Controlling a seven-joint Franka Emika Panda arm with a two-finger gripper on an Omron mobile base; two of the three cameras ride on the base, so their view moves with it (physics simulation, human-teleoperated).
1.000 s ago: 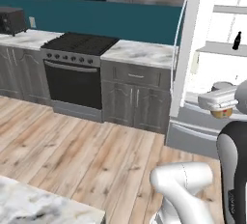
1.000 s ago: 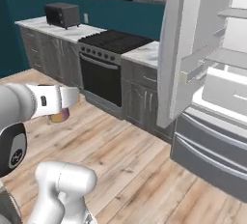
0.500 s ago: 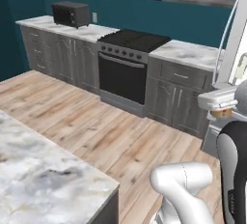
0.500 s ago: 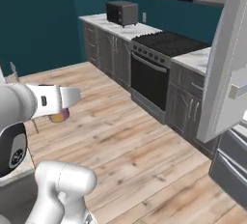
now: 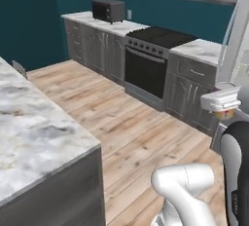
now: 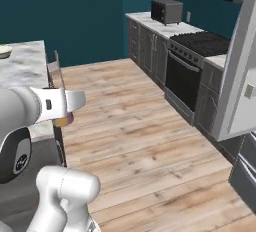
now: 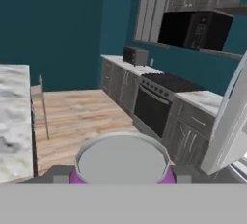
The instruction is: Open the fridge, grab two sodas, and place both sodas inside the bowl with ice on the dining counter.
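Observation:
My gripper is shut on a purple soda can; its silver top faces the hand camera between the two grey fingertips. In the left base view the gripper hangs at the right with the can's orange band under it. In the right base view the can peeks out below the hand. The dining counter lies to the left, with the pale bowl at the frame's edge. The fridge's open door stands at the right.
A dark stove sits between grey cabinets, with a toaster oven on the worktop. A stool stands by the dining counter. Wood floor spreads between counter and cabinets.
The whole picture has swung: the base has turned left, so the fridge slid off to the right and the dining counter came into view. The can stays in the gripper.

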